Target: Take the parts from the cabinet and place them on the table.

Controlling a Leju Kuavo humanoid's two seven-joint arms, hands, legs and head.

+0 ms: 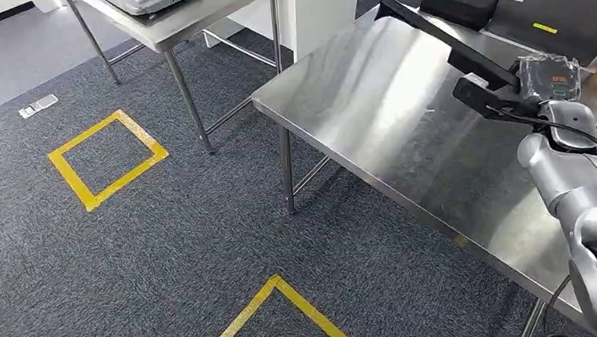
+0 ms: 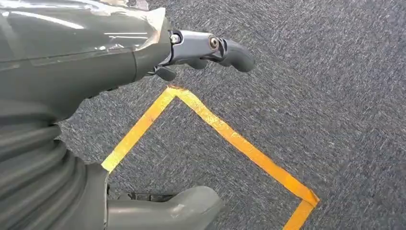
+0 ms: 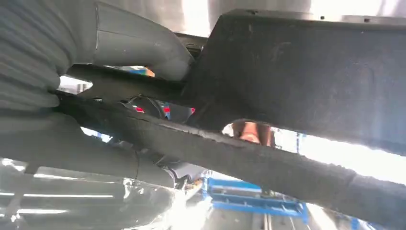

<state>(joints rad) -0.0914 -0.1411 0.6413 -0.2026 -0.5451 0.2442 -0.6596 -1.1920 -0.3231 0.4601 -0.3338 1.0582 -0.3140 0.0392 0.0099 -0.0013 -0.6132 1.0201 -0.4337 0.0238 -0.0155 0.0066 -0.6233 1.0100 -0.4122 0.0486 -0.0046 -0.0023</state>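
Head view shows the part [image 1: 450,44], a long black angled bracket, held by the right hand [image 1: 539,89] above the steel desk [image 1: 384,119], its far end reaching toward the desk's back edge while the near end sits in the hand. Right wrist view has the thick thumb [image 3: 143,48] pressing against one side of the part [image 3: 306,72] and darker fingers [image 3: 95,158] wrapped under its rough lower bar, so the hand is closed around it; the grip near one end looks chosen to let the long arm of the part swing out over the desk before it is lowered. It seems to hang just clear of the steel, though I cannot tell whether the far tip touches. A black box [image 1: 463,2] lies at the far side, near that tip, so the broad bare middle of the desk is the safer landing zone. The desk's near edge runs diagonally with a corner over one leg, and the part sits well inside it. The left hand [image 2: 201,48] hangs over grey carpet [image 2: 335,96] and yellow tape [image 2: 230,134], fingers loosely apart and holding nothing. A second desk [image 1: 182,21] stands well apart across the carpet, leaving open floor between.
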